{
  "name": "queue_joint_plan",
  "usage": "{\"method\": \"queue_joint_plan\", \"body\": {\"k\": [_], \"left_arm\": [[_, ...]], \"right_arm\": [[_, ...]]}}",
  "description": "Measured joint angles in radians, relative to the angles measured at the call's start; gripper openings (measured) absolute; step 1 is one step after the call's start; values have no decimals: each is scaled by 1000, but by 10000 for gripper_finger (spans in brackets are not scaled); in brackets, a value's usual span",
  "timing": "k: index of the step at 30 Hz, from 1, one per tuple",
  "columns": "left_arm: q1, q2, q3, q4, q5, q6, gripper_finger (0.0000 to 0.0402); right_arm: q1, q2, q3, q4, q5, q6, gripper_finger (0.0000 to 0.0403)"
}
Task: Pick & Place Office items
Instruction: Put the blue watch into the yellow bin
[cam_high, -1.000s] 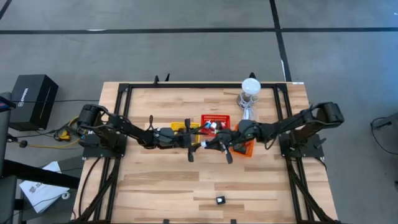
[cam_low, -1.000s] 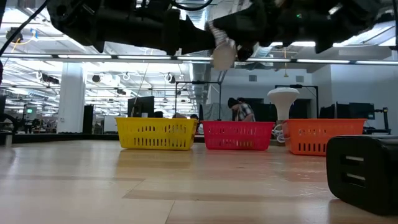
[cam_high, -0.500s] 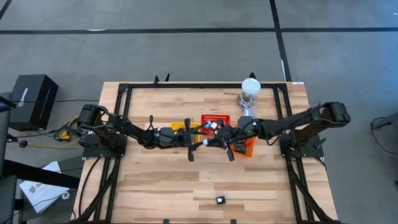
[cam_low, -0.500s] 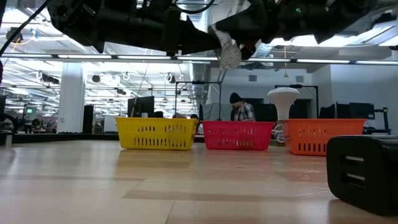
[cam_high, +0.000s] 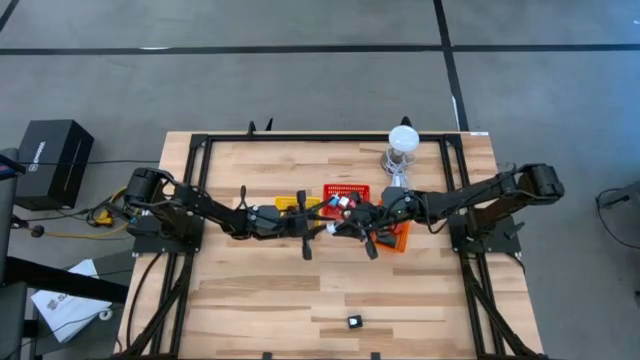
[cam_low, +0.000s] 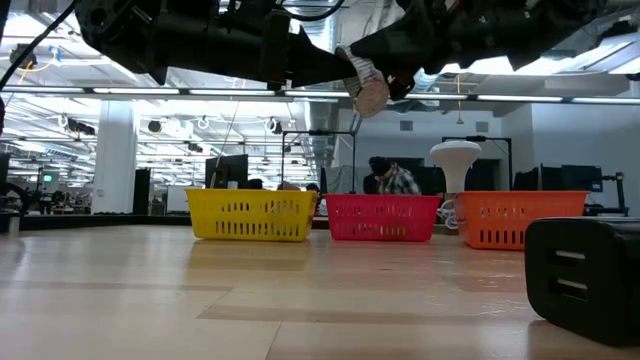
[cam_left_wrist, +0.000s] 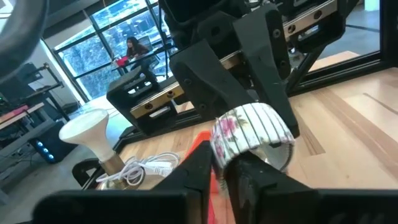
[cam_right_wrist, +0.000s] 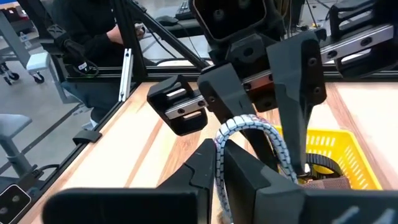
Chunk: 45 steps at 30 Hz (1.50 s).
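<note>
A small tape roll (cam_low: 368, 90), striped and flower-patterned, hangs high above the middle of the table between my two grippers. My left gripper (cam_high: 322, 229) reaches in from the table's left and my right gripper (cam_high: 346, 228) from the right. They meet nose to nose, and both are shut on the roll (cam_left_wrist: 249, 134). Below and behind them stand the yellow basket (cam_low: 252, 215), the red basket (cam_low: 382, 218) and the orange basket (cam_low: 522, 220). Small items lie in the red basket (cam_high: 347, 194). My left gripper pinches the roll's rim (cam_left_wrist: 219, 144) between its two fingers, on the side nearest it. The fingers come in about level from the table's left. The roll is lifted clear of the table. My right gripper pinches the opposite side of the roll's rim (cam_right_wrist: 219, 148) between its two fingers. It comes in about level from the table's right. The striped band (cam_right_wrist: 249, 124) arches from its fingers across to the left gripper's fingers (cam_right_wrist: 292, 118).
A black boxy object (cam_high: 353, 321) lies near the table's front edge, large in the low view (cam_low: 585, 280). A white-topped object with a coiled cable (cam_high: 402, 142) stands at the far right. A person shows in the room beyond the table (cam_low: 390, 180).
My right gripper has hardly moved, holding the tape roll at my left gripper. The left gripper has taken hold of the roll's near side. The roll has stayed high above the table and turned a little.
</note>
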Motion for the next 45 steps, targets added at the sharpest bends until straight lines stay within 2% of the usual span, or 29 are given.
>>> {"method": "queue_joint_plan", "body": {"k": [5, 13, 21, 29, 39, 45], "left_arm": [[0, 0, 0, 0, 0, -5, 10], [0, 0, 0, -3, 0, -6, 32], [0, 0, 0, -3, 0, -26, 11], [0, 0, 0, -3, 0, -29, 27], [10, 0, -1, -26, -3, -30, 18], [12, 0, -1, -73, -152, -30, 21]], "right_arm": [[-1, 0, 0, 0, 0, 3, 23], [-1, 0, 0, -35, 0, -40, 24], [-1, 0, 0, -48, 5, -43, 26], [1, 0, 0, -108, 108, -37, 60], [0, 0, 0, -191, 113, -34, 71], [0, 0, 0, -220, 113, -31, 72]]}}
